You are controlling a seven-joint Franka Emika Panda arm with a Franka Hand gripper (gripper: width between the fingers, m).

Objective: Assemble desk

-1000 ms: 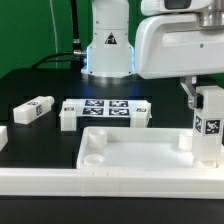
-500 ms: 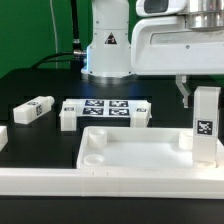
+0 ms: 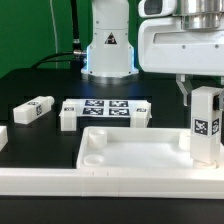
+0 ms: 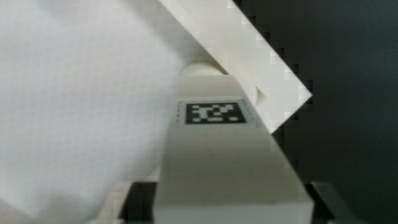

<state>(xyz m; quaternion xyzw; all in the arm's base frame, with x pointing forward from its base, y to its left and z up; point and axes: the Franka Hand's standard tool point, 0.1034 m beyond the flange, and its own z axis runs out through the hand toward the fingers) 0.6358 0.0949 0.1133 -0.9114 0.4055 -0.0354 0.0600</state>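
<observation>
Gripper (image 3: 205, 97): upper right of the exterior frame, jaws clamped on the upper end of the desk leg (image 3: 207, 130).
Desk leg: white, square, upright, tag facing the camera. Lower end at the near right corner of the desk top (image 3: 140, 152); seated or just above, cannot tell.
Desk top: flat across the lower frame, raised rim, round socket (image 3: 92, 157) at lower left.
Loose leg (image 3: 33, 110): lying at centre left, well apart.
Marker board (image 3: 105, 108): centre, behind the desk top.
Wrist view: tagged desk leg between the fingers (image 4: 143, 205).
</observation>
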